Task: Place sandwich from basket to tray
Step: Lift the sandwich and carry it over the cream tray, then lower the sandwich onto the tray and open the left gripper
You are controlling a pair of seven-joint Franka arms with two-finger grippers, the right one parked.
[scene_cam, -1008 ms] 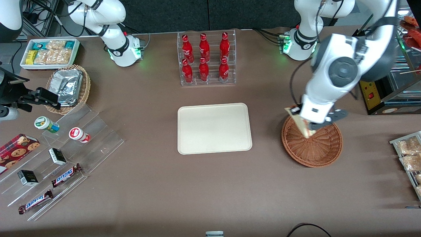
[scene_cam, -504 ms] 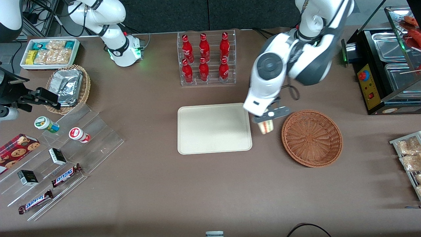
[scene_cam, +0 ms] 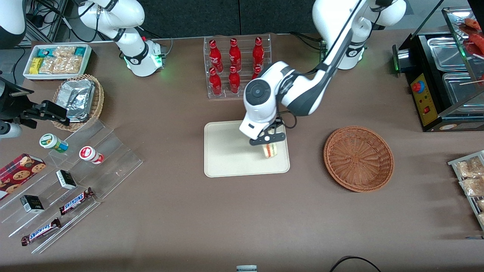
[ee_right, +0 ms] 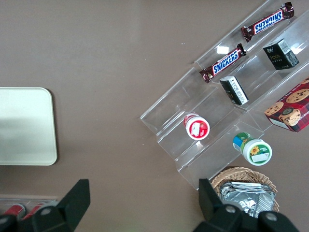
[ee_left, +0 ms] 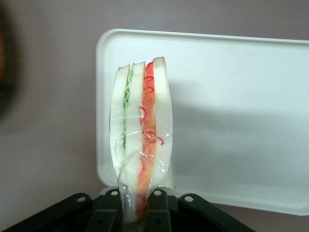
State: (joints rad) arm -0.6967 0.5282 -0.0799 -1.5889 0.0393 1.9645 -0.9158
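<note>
My left gripper is shut on the sandwich, a wrapped wedge of white bread with red and green filling. It hangs over the cream tray, above the tray's end nearest the basket. The wrist view shows the sandwich edge-on, pinched at its narrow end between the fingers, with the tray below it. The reddish-brown wicker basket sits beside the tray toward the working arm's end of the table, with nothing in it.
A clear rack of red bottles stands farther from the front camera than the tray, close to the arm's elbow. A tan basket of foil packets, a white snack bin and clear stepped shelves lie toward the parked arm's end.
The gripper has carried the sandwich down from above the basket, sideways past the tray's edge, and now holds it over the tray. The basket is left with nothing in it.
</note>
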